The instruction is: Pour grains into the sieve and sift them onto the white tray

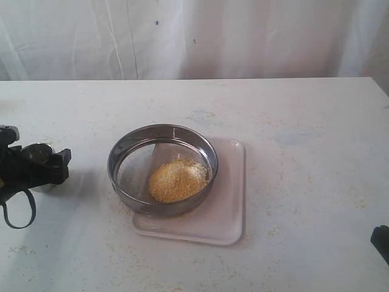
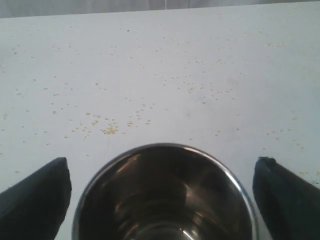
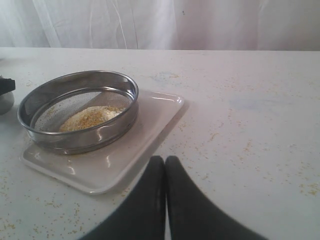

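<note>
The sieve (image 1: 162, 129), round with a grey metal rim, sits on the white tray (image 1: 228, 201) at the table's middle. A heap of yellowish-tan grains (image 1: 177, 180) with paler bits lies on its mesh. At the far left my left gripper (image 1: 42, 163) stands open around a small steel cup (image 1: 37, 152). In the left wrist view the cup (image 2: 165, 210) looks empty, with a gap between it and each finger (image 2: 40, 195). My right gripper (image 3: 165, 162) is shut on nothing, well to the right of the tray. The sieve (image 3: 80, 130) and grains (image 3: 87, 118) show beyond it.
Stray grains (image 2: 110, 130) are scattered over the white table (image 1: 292, 121), thickest near the cup and round the tray. A white curtain (image 1: 194, 36) closes off the far edge. Only the tip of my right gripper (image 1: 382, 240) shows at the exterior view's lower right corner.
</note>
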Controlling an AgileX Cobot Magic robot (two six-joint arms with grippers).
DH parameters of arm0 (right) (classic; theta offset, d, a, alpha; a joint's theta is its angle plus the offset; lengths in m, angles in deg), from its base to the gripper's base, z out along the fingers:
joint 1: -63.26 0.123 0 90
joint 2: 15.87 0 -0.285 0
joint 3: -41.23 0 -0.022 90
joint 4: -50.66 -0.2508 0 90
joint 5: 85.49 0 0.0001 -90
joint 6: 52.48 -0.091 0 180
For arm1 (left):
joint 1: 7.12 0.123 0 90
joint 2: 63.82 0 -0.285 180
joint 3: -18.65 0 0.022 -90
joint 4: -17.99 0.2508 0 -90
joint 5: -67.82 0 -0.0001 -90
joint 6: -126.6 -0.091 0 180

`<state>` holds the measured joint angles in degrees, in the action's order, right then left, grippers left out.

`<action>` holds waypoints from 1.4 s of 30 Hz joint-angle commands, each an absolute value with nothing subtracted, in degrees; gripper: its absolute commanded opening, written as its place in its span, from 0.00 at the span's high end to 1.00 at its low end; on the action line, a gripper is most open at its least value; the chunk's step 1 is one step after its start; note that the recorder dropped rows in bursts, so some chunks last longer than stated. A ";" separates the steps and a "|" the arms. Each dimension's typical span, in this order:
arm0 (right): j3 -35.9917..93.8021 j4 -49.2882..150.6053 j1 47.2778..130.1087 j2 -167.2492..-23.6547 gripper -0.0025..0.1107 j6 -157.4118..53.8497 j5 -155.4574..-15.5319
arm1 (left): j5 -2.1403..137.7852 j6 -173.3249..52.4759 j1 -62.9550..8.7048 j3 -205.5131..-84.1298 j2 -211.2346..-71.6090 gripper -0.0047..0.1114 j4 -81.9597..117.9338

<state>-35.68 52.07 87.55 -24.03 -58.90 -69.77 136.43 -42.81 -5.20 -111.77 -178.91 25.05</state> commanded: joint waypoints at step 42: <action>-35.99 52.23 87.24 -23.65 0.98 -58.73 -70.49 | 124.35 -3.79 -15.11 -96.93 -117.66 0.96 52.46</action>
